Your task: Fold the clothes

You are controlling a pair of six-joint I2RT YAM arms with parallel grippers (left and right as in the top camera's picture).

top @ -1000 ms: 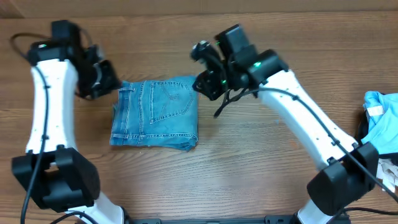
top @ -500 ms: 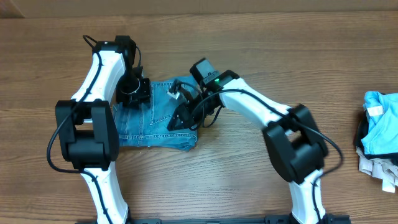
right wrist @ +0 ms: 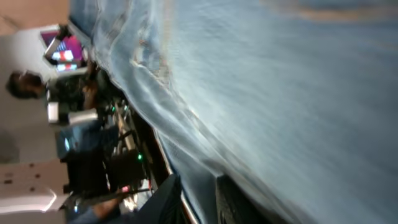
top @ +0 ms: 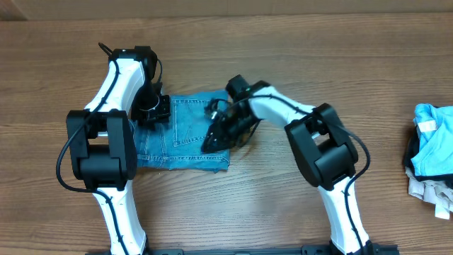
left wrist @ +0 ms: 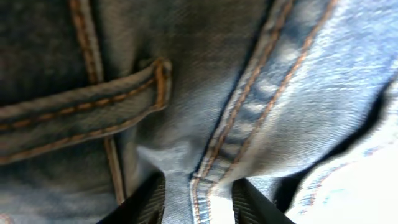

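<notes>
Right-wrist jeans [right wrist: 280, 93] blurred; garment heap [top: 429, 139] partly off-frame.

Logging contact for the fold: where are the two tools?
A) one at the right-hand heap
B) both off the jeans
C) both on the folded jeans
C: the left tool is at the left edge of the jeans, the right tool on their right side.

Jeans [top: 185, 131]: faded light blue denim, matt, coarse twill weave, paler worn patches along the seams. Stitching [left wrist: 245, 106] on jeans: orange-tan thread in doubled rows, slightly raised. Belt loop [left wrist: 87, 109]: same denim, thick. Bench [top: 297, 198] under jeans: brown wood grain, smooth, low sheen. Arms [top: 117, 79] over jeans: white shells glossy, plastic-looking; joints matt black. Left tool [left wrist: 198, 200] fingers [left wrist: 144, 202]: matt black. Heap [top: 430, 134] far right of jeans: soft matt cloth, cyan, black, white.
</notes>
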